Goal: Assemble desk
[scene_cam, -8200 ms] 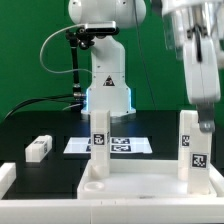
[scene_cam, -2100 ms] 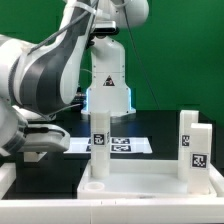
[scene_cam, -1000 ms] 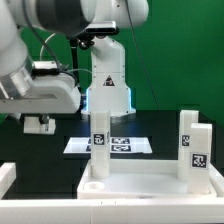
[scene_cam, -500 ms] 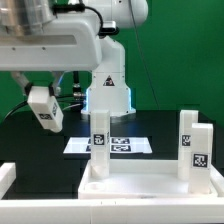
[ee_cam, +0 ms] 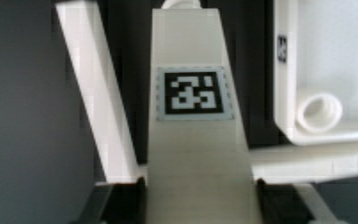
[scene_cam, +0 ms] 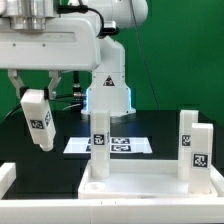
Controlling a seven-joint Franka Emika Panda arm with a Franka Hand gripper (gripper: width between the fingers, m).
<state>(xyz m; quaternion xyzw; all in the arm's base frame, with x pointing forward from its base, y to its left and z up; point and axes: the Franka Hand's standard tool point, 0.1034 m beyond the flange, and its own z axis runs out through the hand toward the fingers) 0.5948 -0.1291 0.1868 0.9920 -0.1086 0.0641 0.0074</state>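
My gripper [scene_cam: 35, 93] hangs over the exterior view's left side, shut on a white block leg [scene_cam: 38, 119] with a black-and-white tag. The leg points down, slightly tilted, well above the table. The desk's flat white panel [scene_cam: 140, 184] lies at the front. Three legs stand upright on it: one [scene_cam: 100, 140] at its far left corner and two [scene_cam: 198, 152] close together on its right. In the wrist view the held leg [ee_cam: 195, 110] runs out from between the dark fingers [ee_cam: 133, 196] of the gripper [ee_cam: 197, 192]. Part of the panel with a round socket [ee_cam: 318, 110] shows beside the leg.
The marker board [scene_cam: 128, 146] lies flat on the black table behind the panel. The arm's white base [scene_cam: 108, 85] stands beyond it before a green backdrop. A low white rim [scene_cam: 5, 178] sits at the front left. A white bar [ee_cam: 87, 90] shows beside the leg in the wrist view.
The arm swung from the right to the left and took the leg off the table. In the last second the leg rose.
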